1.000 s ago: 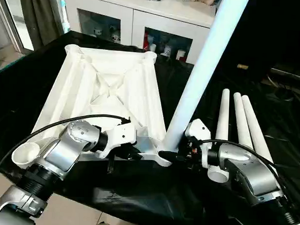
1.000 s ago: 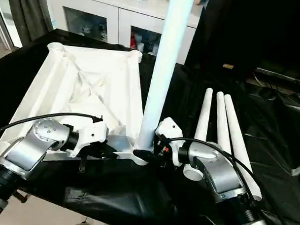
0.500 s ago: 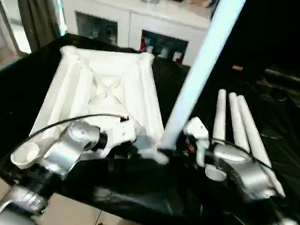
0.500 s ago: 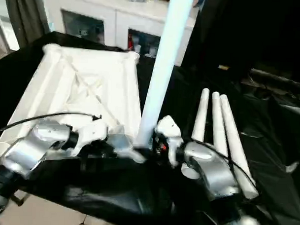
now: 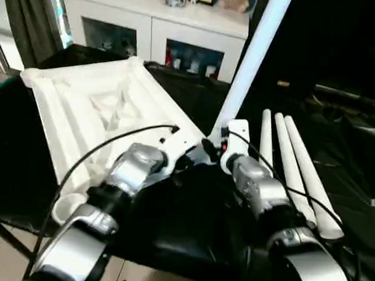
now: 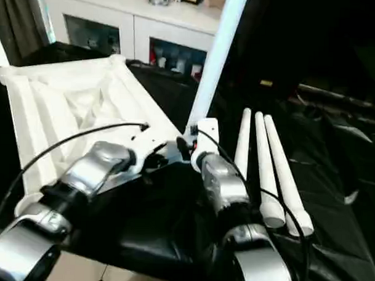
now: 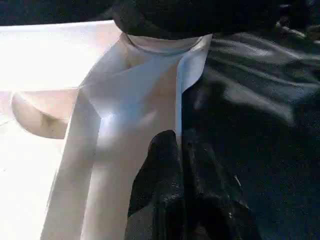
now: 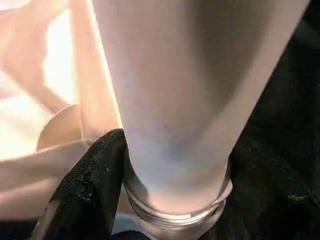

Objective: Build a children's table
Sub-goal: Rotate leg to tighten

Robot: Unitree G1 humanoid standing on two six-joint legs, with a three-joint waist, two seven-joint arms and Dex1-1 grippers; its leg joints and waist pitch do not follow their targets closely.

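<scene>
The children's table's white tabletop (image 5: pixel 84 106) lies ribbed side up on the black cloth, left of centre. One long white leg (image 5: pixel 252 50) rises at a slant from the corner socket nearest my grippers. My right gripper (image 5: pixel 213 147) is shut on that leg just above its threaded end (image 8: pixel 175 210), with a black finger (image 8: pixel 95 165) against its side. My left gripper (image 5: pixel 180 165) is shut, and its fingertips (image 7: pixel 167 150) touch the tabletop's thin corner wall (image 7: pixel 130 100) beside that socket. Three more legs (image 5: pixel 291 162) lie side by side on the cloth to the right.
A white cabinet (image 5: pixel 154 28) with glass doors stands behind the work table. An open round socket (image 5: pixel 68 207) marks the tabletop's near left corner, close to the black table's front edge. Black cables run along both forearms.
The tabletop has turned on the cloth, and the whole picture has shifted a little, so the camera has moved. Both grippers stay at the same tabletop corner, the right still holding the slanted leg and the left still shut.
</scene>
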